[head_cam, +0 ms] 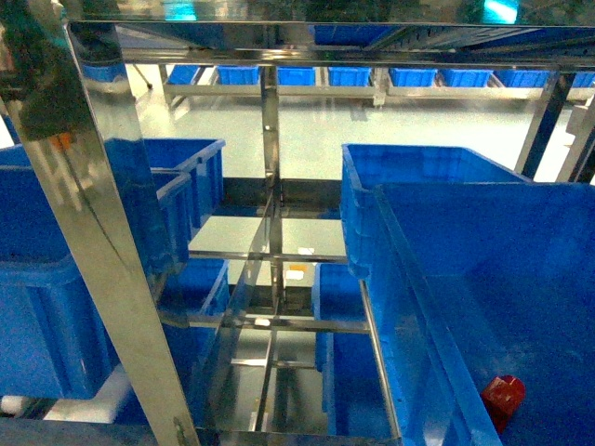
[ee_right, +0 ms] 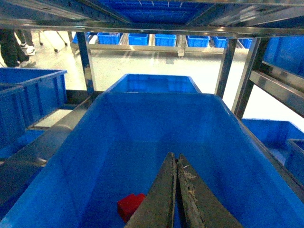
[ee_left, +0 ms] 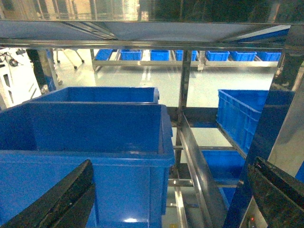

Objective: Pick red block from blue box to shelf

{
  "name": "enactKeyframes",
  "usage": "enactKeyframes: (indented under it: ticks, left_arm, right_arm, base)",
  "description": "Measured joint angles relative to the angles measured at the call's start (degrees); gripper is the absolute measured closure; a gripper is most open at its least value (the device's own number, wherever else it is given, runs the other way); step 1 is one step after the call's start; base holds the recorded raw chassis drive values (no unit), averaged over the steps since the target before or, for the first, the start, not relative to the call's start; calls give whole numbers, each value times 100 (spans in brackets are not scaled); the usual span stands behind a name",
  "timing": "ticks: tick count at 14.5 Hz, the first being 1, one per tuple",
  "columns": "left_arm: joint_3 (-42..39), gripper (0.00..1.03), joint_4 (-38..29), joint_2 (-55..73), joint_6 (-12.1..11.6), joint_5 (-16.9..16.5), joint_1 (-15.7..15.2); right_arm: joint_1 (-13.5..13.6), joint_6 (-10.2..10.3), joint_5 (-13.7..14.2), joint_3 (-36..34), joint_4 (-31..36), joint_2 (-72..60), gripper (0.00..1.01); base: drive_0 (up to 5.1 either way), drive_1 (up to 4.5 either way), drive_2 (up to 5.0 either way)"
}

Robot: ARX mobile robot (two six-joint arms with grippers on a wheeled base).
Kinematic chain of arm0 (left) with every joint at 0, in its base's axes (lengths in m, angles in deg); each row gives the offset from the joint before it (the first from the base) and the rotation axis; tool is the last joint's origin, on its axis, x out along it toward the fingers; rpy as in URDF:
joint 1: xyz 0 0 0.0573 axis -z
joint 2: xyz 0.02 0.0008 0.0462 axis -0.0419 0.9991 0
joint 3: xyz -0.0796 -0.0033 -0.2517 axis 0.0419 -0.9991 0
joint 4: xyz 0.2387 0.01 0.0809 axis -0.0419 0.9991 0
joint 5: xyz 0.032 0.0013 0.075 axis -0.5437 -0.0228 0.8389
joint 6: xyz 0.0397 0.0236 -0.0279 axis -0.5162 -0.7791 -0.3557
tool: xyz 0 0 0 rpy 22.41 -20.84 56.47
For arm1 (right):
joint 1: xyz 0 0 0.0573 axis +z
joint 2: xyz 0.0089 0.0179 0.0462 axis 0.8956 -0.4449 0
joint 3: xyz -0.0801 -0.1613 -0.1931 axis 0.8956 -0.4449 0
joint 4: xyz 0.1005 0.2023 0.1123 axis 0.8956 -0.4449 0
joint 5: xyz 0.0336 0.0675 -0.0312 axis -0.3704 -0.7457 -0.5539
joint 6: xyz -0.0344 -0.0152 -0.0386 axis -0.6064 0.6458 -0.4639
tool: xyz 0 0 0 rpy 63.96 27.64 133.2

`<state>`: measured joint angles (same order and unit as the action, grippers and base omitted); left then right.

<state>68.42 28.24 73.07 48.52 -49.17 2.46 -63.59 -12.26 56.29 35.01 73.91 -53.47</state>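
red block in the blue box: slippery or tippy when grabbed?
The red block looks like hard plastic, so probably stiff and light for its size. It lies on the smooth floor of the blue box, so a nudge would likely slide it rather than roll it. The right end effector is shut above it; it must open first.

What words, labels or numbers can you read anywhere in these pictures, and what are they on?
None can be read.
The red block, the blue box and the shelf show no lettering.
A small pale tag on the shelf's middle upright is too blurred to read.
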Motion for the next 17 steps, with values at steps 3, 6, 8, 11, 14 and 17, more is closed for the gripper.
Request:
enactKeyframes:
  ticks: [3,6,8,11,14,17]
  left_arm:
    - [0,5,-2,0,2,7,0]
    - [0,5,-2,0,2,0,0]
    - [0,5,-2,0,2,2,0]
    - [0,5,-2,0,2,2,0]
    - [0,5,-2,0,2,2,0]
    - [0,5,-2,0,2,2,0]
  right_arm:
    - [0,0,-11,-2,-557,616,99]
    - [0,0,-13,-2,-509,621,99]
    - [0,-2,-11,-2,-509,621,92]
    - [0,0,-13,-2,-509,621,19]
    - [0,0,-11,-2,-509,621,3]
    - [0,0,-11,-2,-509,621,3]
  base:
    - [0,0,0]
    - [0,0,0]
    - [0,0,0]
    - [0,0,0]
    - [0,0,0]
    - [0,0,0]
